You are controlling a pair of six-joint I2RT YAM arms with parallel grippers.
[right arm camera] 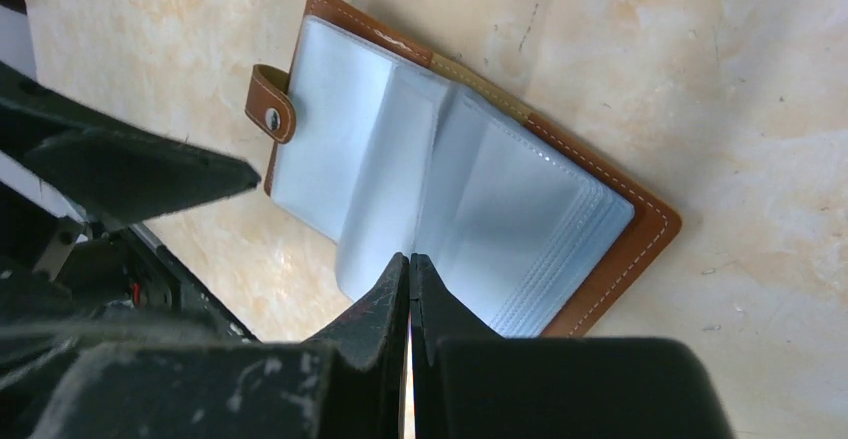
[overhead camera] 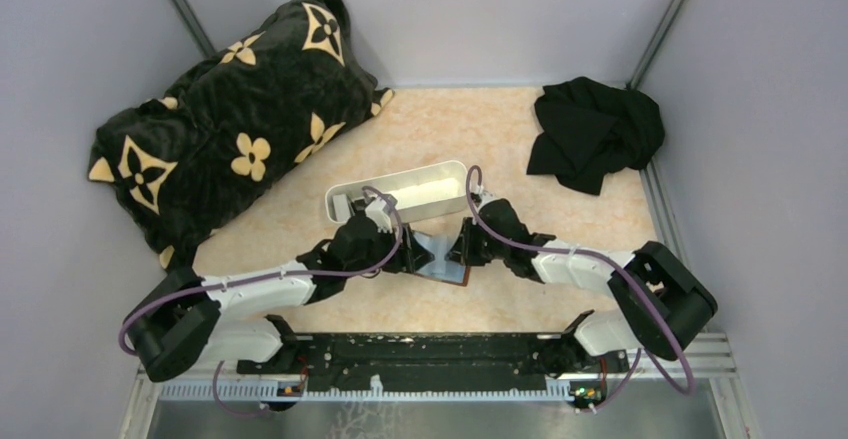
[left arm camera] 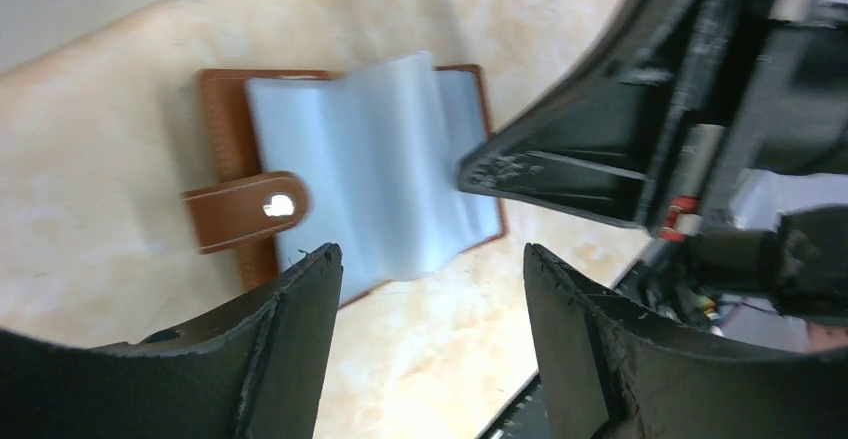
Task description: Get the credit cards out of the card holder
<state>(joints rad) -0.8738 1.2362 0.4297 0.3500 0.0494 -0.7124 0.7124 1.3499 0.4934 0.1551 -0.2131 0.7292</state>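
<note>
Sleeves (right arm camera: 440,184) of blue-grey plastic stood fanned up from the card holder (right arm camera: 615,259), which lay spread open, brown leather cover down, about midway along the bench (overhead camera: 560,229) and somewhat toward its near edge. Its snap strap (left arm camera: 245,209) stuck out past one side. Whether any sleeve held a card could not be told.

The right claw (right arm camera: 409,259) was shut, its tips meeting at the edge of a raised sleeve. Whether a leaf was pinched between them could not be told. The left claw (left arm camera: 430,254) hung gaping wide with nothing in it. The holder lay just beyond its tips, part of it showing through the gap.

A long white tray (overhead camera: 395,177) sat just behind the holder. A black and cream cushion (overhead camera: 230,109) filled the far left corner, and a black cloth (overhead camera: 595,129) lay crumpled in the far right corner.
</note>
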